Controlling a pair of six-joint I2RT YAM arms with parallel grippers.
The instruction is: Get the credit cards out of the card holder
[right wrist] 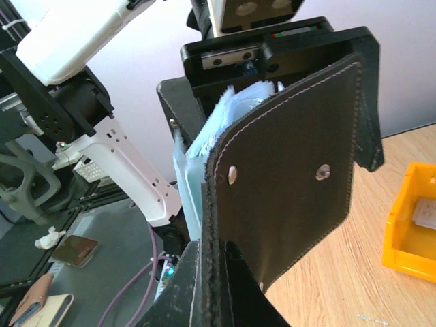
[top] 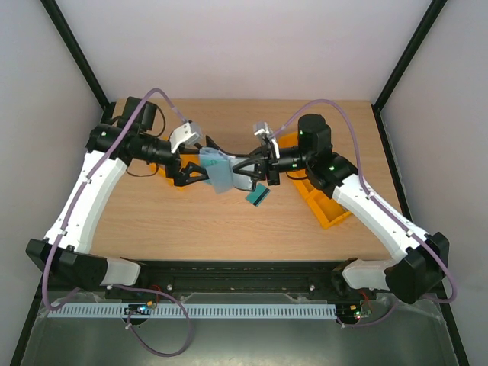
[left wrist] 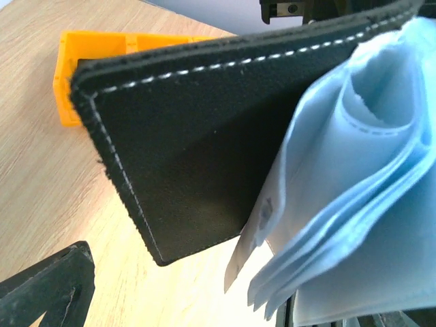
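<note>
The card holder point(top: 221, 171), a black wallet with pale blue inner sleeves, hangs above mid-table between both grippers. My right gripper point(top: 258, 169) is shut on its black cover; in the right wrist view the cover's edge point(right wrist: 218, 225) runs down between my fingers point(right wrist: 177, 306). My left gripper point(top: 197, 172) stands open around the wallet's other side. In the left wrist view one finger point(left wrist: 51, 293) is apart from the black flap point(left wrist: 191, 157), and the blue sleeves point(left wrist: 347, 204) fan out at the right. One teal credit card point(top: 258, 196) lies on the table under the wallet.
An orange tray point(top: 324, 202) lies under my right forearm and shows in the left wrist view. A second orange tray point(top: 169, 166) sits behind my left gripper and shows in the right wrist view. Black frame posts stand at the table's back corners.
</note>
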